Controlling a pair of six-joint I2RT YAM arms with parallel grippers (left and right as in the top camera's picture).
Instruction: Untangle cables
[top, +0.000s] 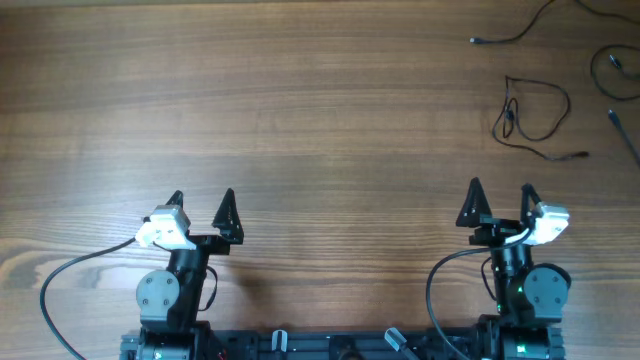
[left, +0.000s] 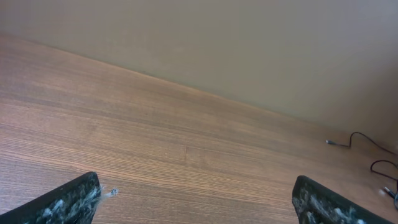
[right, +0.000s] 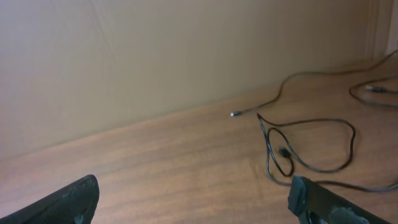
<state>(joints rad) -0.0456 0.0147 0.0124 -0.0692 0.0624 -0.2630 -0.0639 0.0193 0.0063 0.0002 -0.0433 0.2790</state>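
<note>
Above the desk (top: 300, 100), the overhead view shows a broad surface of warm brown wood, its fine grain running side to side. Two arms of black and grey parts stand at the near edge. We see the left gripper (top: 201, 194) toward the near left corner and the right gripper (top: 500, 186) toward the near right corner. Each has two black, pointed, wedge-shaped fingers spread wide, holding nothing, and a small white block on its outer side. The cables (top: 508, 115) lie toward the far right corner, well apart from both grippers. They are very thin black wires. One is bent into a loose, roughly round loop with a small tangle at its left side and a tail ending in a tiny plug. Another runs as a wavy single strand toward the far edge, and more curve at the right edge.

From the left wrist, we see the left gripper (left: 196, 208) as two matte black finger ends flecked with pale scuffs, wide apart and empty. The wooden desk (left: 155, 124) stretches to a plain beige wall. The cables (left: 333, 144) show only as hair-thin black lines at the far right.

From the right wrist, the right gripper (right: 196, 202) likewise stands wide and empty. The cables (right: 284, 152) lie ahead on the right of the desk (right: 174, 162). They form a slack oval loop, doubled at its left side around a small plug, with a single strand curving away behind it.
</note>
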